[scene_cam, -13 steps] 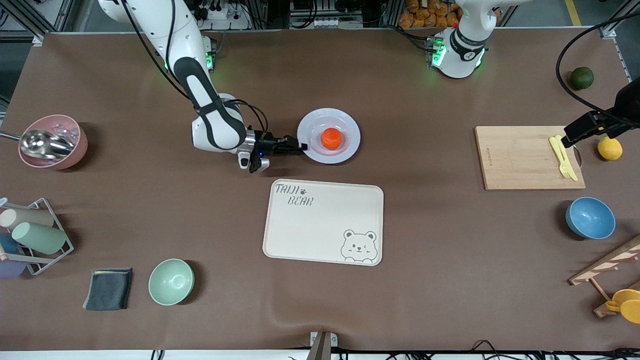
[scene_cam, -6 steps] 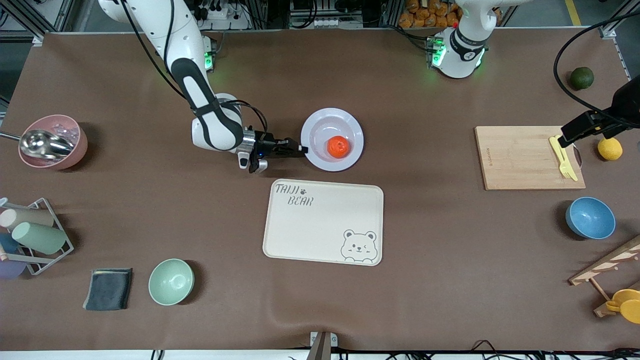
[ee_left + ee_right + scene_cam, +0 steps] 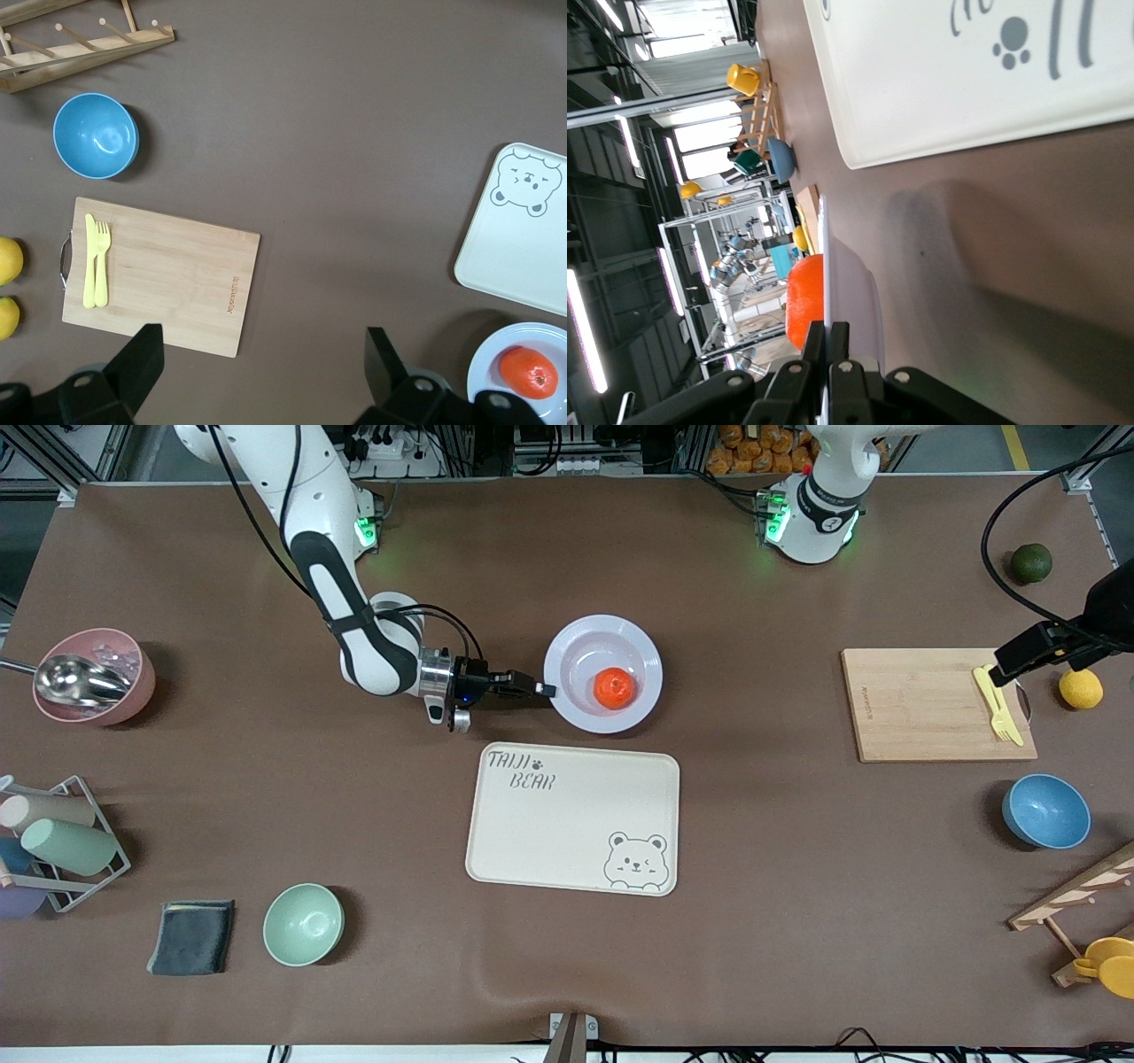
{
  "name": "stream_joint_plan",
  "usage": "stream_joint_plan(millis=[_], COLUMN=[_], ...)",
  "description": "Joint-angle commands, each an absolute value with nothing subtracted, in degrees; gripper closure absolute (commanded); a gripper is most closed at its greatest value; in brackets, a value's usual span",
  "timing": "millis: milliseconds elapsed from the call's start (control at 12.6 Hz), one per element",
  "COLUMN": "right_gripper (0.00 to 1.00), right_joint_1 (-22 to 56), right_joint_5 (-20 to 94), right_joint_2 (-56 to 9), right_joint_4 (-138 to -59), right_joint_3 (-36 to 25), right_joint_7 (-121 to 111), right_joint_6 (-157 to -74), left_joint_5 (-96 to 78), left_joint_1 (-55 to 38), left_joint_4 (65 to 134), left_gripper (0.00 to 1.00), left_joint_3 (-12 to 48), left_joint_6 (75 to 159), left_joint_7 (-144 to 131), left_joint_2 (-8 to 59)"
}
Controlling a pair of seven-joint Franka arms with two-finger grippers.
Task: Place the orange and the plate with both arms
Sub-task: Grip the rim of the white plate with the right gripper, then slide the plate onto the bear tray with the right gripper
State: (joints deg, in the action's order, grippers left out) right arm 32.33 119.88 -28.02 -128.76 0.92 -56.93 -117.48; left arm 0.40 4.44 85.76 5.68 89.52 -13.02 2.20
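The pale lavender-white plate (image 3: 573, 643) is held by its rim in my right gripper (image 3: 547, 689), which is shut on it, just off the table beside the cream tray. The orange (image 3: 613, 687) lies in the plate's sunken centre. In the right wrist view the plate's rim (image 3: 826, 257) runs edge-on between the fingers, with the orange (image 3: 804, 301) beside it. My left gripper (image 3: 1019, 662) is open and empty over the cutting board's end by the lemon; it waits. The left wrist view shows its gripper (image 3: 263, 372), the plate (image 3: 485, 372) and the orange (image 3: 529, 372).
A cream bear tray (image 3: 574, 817) lies nearer the camera than the plate. A wooden cutting board (image 3: 921, 704) with a yellow fork and knife (image 3: 997, 701), a lemon (image 3: 1081, 688), a dark green fruit (image 3: 1031, 562) and a blue bowl (image 3: 1045, 811) are at the left arm's end. A mint bowl (image 3: 303, 924) is nearer the camera.
My right gripper has shut on the plate's rim and lifted it a little. The orange has rolled in the plate, away from the gripper. The left arm has hardly moved.
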Motion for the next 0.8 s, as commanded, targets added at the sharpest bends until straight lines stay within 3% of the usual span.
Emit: stream_joint_plan(millis=[0,478,717], right_gripper=[1.00,1.00,1.00], right_joint_1=[31.12,27.61,25.31], right_joint_5=[122.17,122.17,121.65], right_joint_2=[-25.58,-25.49,-28.46], right_joint_4=[-130.69,-127.62,-122.10], right_joint_3=[1.23,0.62,0.53], right_joint_7=[-57.04,-57.65,-58.01], right_joint_6=[-116.54,-117.59,-120.73], left_joint_5=[-0.88,-0.88,-0.97], left_joint_1=[4.66,4.66,4.66], left_joint_4=[86.31,86.22,86.31], left_gripper=[0.00,0.00,0.00], left_joint_3=[5.71,5.71,5.71], left_joint_6=[89.47,89.47,89.56], left_joint_7=[-11.78,-11.78,-11.78], left_joint_2=[1.58,1.58,1.58])
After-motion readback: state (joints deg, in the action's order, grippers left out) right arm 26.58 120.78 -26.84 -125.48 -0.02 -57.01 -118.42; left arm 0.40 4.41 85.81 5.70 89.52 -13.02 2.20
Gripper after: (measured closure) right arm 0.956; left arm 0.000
